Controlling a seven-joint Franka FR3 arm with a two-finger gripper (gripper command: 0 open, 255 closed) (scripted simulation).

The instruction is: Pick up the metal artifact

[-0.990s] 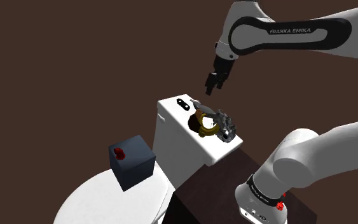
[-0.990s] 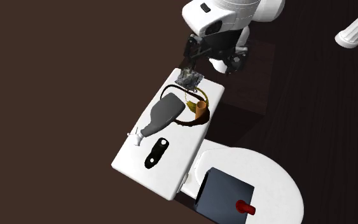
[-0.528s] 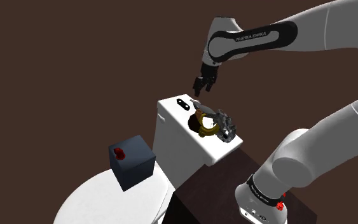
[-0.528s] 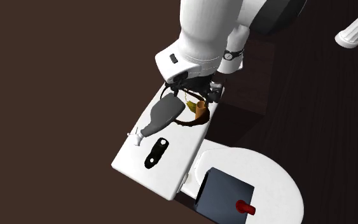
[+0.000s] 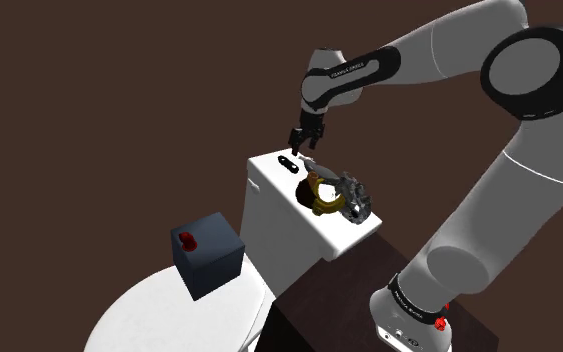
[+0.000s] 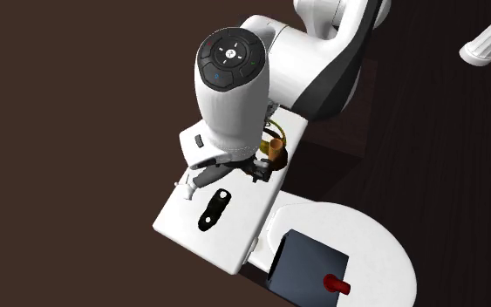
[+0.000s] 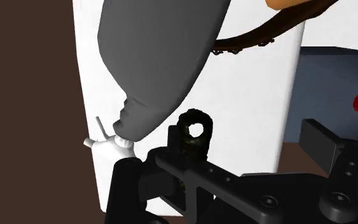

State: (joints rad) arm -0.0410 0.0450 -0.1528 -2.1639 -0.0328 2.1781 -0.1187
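Black metal artifact (image 5: 287,162) (image 6: 215,208) (image 7: 195,130) lies flat on white toilet tank lid (image 5: 269,185) (image 6: 195,237), near the lid's end farthest from the stand, apart from other items. Gripper (image 5: 298,146) (image 7: 222,153) hovers above the lid, still short of the artifact, fingers spread apart, holding nothing; in the wrist view the artifact sits beyond the left finger, partly hidden by it, untouched. Grey bottle-shaped thing (image 5: 320,164) (image 7: 158,57) lies mid-lid, its white cap (image 7: 110,145) pointing toward the artifact. Brown-gold ring thing (image 5: 319,198) and rough grey lump (image 5: 355,197) at the lid's other end. Dark blue box (image 5: 209,255) (image 6: 309,264) with red knob (image 5: 186,239) (image 6: 337,283) sits on the toilet seat cover (image 5: 139,315).
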